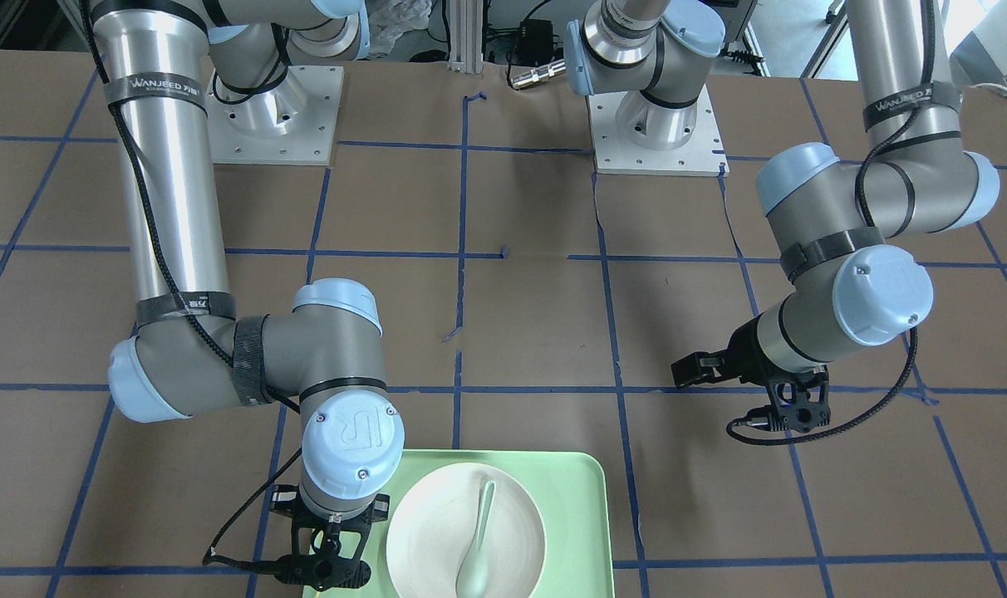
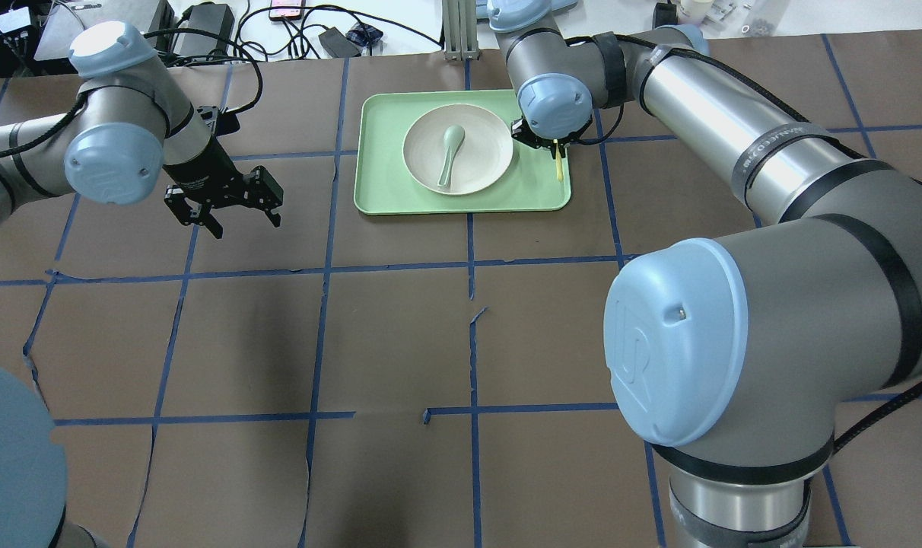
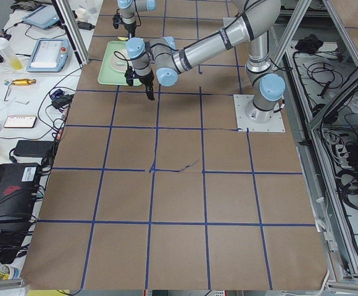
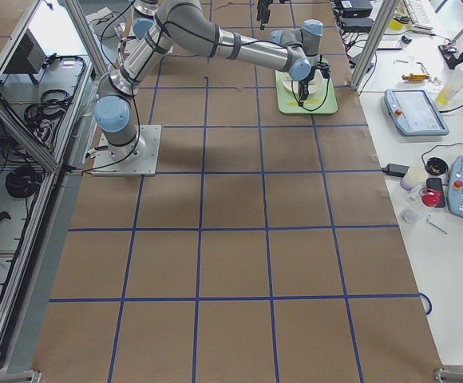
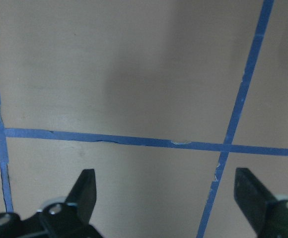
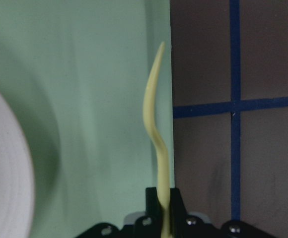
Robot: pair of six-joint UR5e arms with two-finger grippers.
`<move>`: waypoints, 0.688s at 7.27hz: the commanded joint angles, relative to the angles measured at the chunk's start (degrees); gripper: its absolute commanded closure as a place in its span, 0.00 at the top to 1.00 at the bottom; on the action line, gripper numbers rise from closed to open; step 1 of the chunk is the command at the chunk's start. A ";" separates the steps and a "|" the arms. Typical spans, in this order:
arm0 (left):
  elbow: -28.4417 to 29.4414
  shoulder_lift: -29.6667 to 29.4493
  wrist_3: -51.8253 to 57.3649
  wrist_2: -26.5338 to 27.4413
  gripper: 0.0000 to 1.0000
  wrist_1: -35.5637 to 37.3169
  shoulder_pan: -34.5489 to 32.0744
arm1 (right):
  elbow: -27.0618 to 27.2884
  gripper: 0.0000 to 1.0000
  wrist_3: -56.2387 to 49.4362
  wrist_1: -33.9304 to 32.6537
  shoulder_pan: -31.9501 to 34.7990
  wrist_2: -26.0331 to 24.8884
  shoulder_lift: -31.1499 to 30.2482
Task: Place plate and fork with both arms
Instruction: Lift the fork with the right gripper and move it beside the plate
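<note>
Losing most of the right hand (image 2: pixel 545 141) under its wrist cap in the overhead view; not making out any tines. Pointing downward over the right rim of the tray (image 2: pixel 377 183), pinching the fork (image 6: pixel 164 171) by one end, long axis continuing the fingers, free tip downward, just beside the plate (image 2: pixel 430 144) carrying a spoon (image 2: pixel 449 152). Hovering the left hand (image 5: pixel 164 173) spread wide over bare table (image 2: pixel 400 342).

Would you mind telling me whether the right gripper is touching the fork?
Touching. The right wrist view shows the fork with its handle pinched between the closed fingers of the right gripper.
</note>
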 commanded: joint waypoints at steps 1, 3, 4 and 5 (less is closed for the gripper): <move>-0.13 0.88 -0.14 0.15 1.00 -0.58 -0.04 | -1.40 0.07 0.53 -0.06 0.08 0.92 1.61; -0.04 1.41 -0.14 0.16 1.00 -0.67 -0.04 | -1.23 0.09 1.14 -0.23 0.25 3.90 1.88; -0.13 1.41 -0.14 0.16 1.00 -0.67 -0.04 | -1.22 0.13 1.06 -0.32 0.43 3.91 2.41; -0.13 1.41 -0.14 0.16 1.00 -0.67 -0.04 | -1.14 0.77 1.06 -0.32 0.43 3.91 2.50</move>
